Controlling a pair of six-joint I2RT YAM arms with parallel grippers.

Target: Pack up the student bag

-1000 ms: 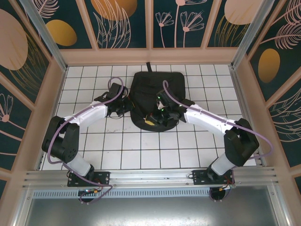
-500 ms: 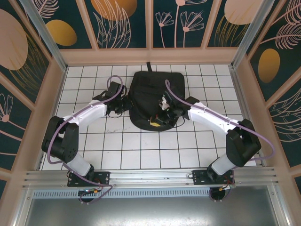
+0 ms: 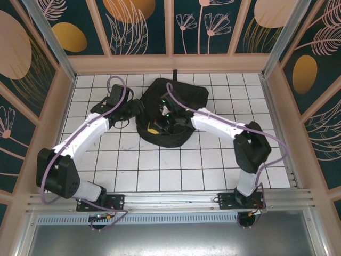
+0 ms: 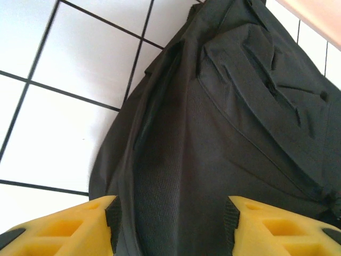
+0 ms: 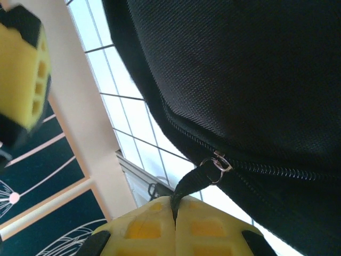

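Observation:
The student bag (image 3: 184,98) is a large black backpack lying on the white tiled table, its top loop (image 3: 173,73) toward the back wall. My right gripper (image 3: 159,125) sits at the bag's near-left edge. In the right wrist view it (image 5: 174,205) is shut on the black zipper pull strap (image 5: 187,188), which hangs from the metal slider ring (image 5: 217,162) on the zipper. My left gripper (image 3: 134,110) is at the bag's left side. In the left wrist view it (image 4: 170,213) is open, its yellow fingers (image 4: 74,224) straddling a ridge of the bag's fabric (image 4: 213,138).
White tiles (image 3: 160,165) extend in front of the bag toward the arm bases. Beige walls (image 3: 69,85) ring the table on the left, back and right. The other arm's yellow finger (image 5: 21,69) shows at the upper left of the right wrist view.
Both grippers have swung to the left, and the bag has shifted and turned left with them. The right gripper now sits at the bag's near-left edge instead of its near-middle.

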